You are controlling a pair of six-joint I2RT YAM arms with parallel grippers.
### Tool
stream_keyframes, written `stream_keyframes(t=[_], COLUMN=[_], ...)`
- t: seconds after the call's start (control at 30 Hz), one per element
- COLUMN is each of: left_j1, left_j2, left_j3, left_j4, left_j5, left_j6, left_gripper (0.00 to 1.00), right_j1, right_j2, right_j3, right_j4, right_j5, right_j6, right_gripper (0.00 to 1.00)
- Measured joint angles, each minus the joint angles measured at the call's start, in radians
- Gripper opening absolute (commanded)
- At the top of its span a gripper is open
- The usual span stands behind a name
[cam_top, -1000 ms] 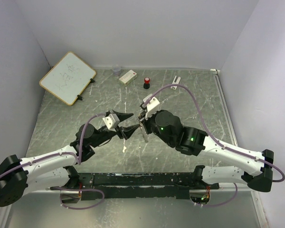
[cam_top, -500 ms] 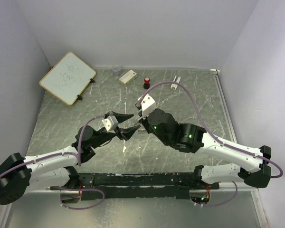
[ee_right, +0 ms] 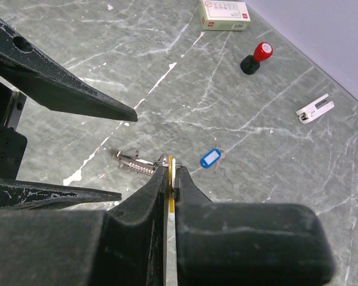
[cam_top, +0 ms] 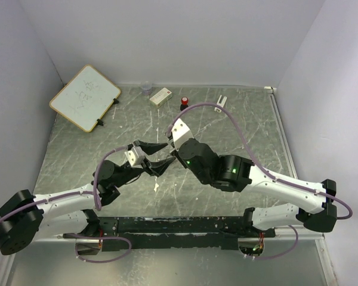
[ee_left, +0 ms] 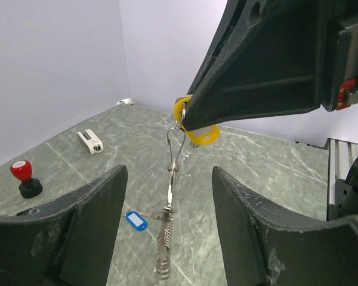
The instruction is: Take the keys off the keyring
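My right gripper [ee_right: 172,165] is shut on the orange-yellow key head [ee_right: 169,179] and holds it above the table. In the left wrist view the yellow head [ee_left: 197,130] carries the thin wire keyring [ee_left: 178,146], with a silvery spring-like piece [ee_left: 163,238] hanging below it. My left gripper [ee_left: 170,174] is open, its fingers on either side of the hanging chain without touching it. A blue-headed key [ee_right: 210,158] lies loose on the table; it also shows in the left wrist view [ee_left: 135,220]. In the top view both grippers meet mid-table, left [cam_top: 158,156], right [cam_top: 174,151].
A whiteboard [cam_top: 85,97] leans at the back left. A white box [cam_top: 160,96], a red-handled black stamp [cam_top: 184,102], a white clip [cam_top: 221,102] and a small clear cup [cam_top: 145,88] stand along the back edge. Grey walls enclose the table.
My right gripper has moved a little left and back with the yellow head in it, closer to the left gripper. The left gripper has shifted slightly back and stays open.
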Motion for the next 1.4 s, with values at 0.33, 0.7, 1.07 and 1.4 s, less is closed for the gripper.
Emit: stream_keyframes(t=[0.33,0.7,1.07,1.4], left_j1=[0.000,-0.003,-0.026,-0.043], left_j2=[0.052,0.102,0.128,0.168], left_j3=[0.000,-0.011,-0.011,-0.011], left_j4=[0.041,0.191,0.214,0.238], left_j5=[0.021,-0.014,-0.043,-0.062], left_j6=[0.009,-0.008,0.004,0.015], left_gripper=[0.68,0.69,0.52,0.46], right_j1=[0.013,0.026,0.034,0.038], right_j2=[0.021,0.034,0.043,0.043], right_j3=[0.023,0.035,0.035,0.035], right_j4=[-0.002,-0.008,-0.006,-0.006], right_j5=[0.024,0.039,0.040,0.042], right_j6=[-0.018,-0.021,-0.023,-0.023], right_gripper=[0.00,0.00,0.00,0.00])
